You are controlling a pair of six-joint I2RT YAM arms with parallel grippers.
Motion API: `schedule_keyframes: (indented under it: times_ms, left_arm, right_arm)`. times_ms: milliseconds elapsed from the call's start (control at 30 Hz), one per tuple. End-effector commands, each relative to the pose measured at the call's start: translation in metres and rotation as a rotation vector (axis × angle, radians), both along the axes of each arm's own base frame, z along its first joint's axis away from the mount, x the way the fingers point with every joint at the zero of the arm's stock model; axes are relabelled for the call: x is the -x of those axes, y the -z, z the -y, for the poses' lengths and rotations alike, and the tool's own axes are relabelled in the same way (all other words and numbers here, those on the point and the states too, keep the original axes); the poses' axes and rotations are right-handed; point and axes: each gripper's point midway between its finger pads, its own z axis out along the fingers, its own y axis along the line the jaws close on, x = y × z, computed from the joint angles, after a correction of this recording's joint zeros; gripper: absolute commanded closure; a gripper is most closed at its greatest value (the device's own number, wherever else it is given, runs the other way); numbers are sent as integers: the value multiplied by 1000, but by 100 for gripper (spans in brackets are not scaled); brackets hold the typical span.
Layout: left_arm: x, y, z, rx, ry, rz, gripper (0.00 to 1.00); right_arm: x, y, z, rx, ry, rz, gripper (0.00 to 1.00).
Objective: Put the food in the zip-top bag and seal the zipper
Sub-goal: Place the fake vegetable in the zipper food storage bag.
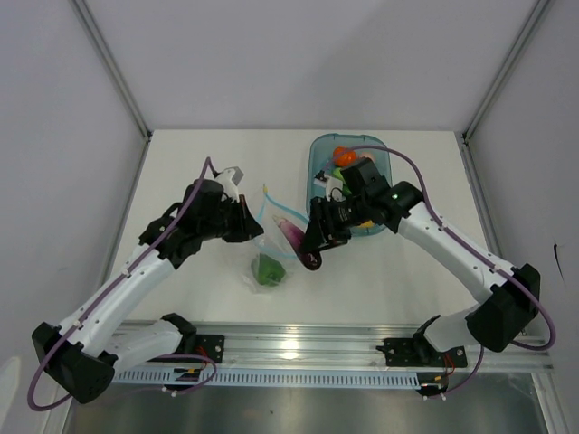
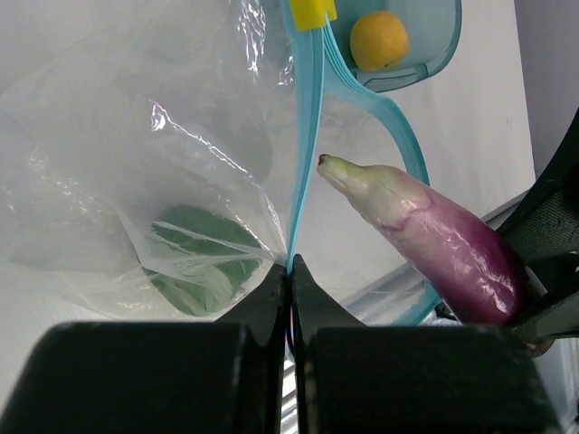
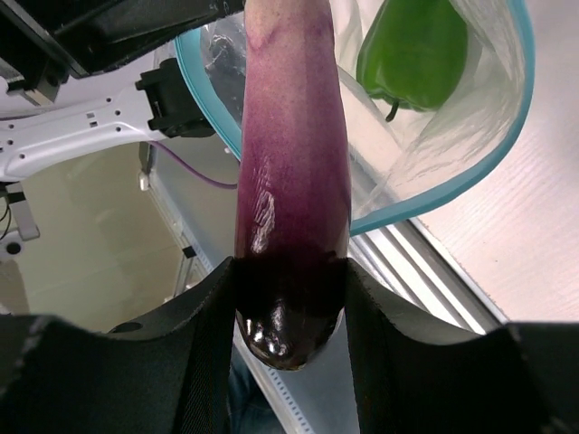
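My left gripper (image 1: 246,224) (image 2: 289,264) is shut on the light-blue zipper strip (image 2: 306,145) of the clear zip-top bag (image 1: 267,258) (image 2: 145,172), holding its mouth up and open. A green pepper (image 1: 268,269) (image 3: 414,54) lies inside the bag; it also shows through the plastic in the left wrist view (image 2: 194,262). My right gripper (image 1: 318,242) (image 3: 291,289) is shut on the purple eggplant (image 1: 294,237) (image 2: 434,240) (image 3: 294,172), whose pale tip points into the bag's mouth. An orange tomato (image 1: 343,155) and a yellow lemon (image 2: 378,39) sit in the teal tray (image 1: 380,163).
The teal tray (image 2: 434,45) stands at the back right, partly under my right arm. A metal rail (image 1: 298,348) runs along the table's near edge. White walls close the sides and back.
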Motion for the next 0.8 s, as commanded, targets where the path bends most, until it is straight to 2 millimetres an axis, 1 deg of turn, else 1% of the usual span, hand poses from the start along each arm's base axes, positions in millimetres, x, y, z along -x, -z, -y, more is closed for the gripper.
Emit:
schedule_keyframes:
  times_ms: [0, 33, 67, 100, 133, 167, 233, 300, 433, 467, 500, 600, 667, 767]
  left_arm:
    - [-1, -21, -2, -21, 14, 111, 99]
    - [-1, -21, -2, -28, 14, 118, 99]
    - [-1, -21, -1, -35, 19, 124, 99]
    - [1, -21, 1, -38, 29, 129, 99]
    - [2, -20, 2, -46, 36, 130, 99]
    - [2, -20, 2, -50, 36, 133, 99]
    - [5, -18, 4, -51, 47, 127, 99]
    - [7, -17, 6, -48, 56, 123, 99]
    - [12, -23, 11, -11, 78, 128, 99]
    - [13, -24, 12, -5, 84, 125, 100]
    - [16, -27, 14, 9, 97, 122, 99]
    - [19, -35, 20, 43, 122, 122, 100]
    - [24, -39, 26, 71, 154, 106, 99]
    - [28, -45, 32, 104, 183, 96, 99]
  right_arm:
    - [5, -19, -7, -31, -33, -43, 96]
    - [4, -25, -10, -43, -39, -44, 95]
    - [3, -23, -11, -32, -39, -62, 96]
    - [1, -25, -13, -34, -39, -63, 95]
    - [-2, -34, -16, -47, -41, -46, 95]
    - [-5, -31, -18, -36, -40, -62, 95]
    - [-9, -36, -23, -46, -46, -63, 95]
    - [-15, -27, -26, -26, -37, -72, 95]
    - [-29, -7, -31, 13, -3, -52, 96]
    - [-32, -4, -34, 9, -1, -35, 95]
    - [-36, 4, -35, 40, 14, -17, 96]
    - [-48, 16, -42, 82, 40, 53, 96]
    - [-53, 23, -47, 93, 38, 78, 95]
    - [-60, 32, -52, 105, 42, 102, 91]
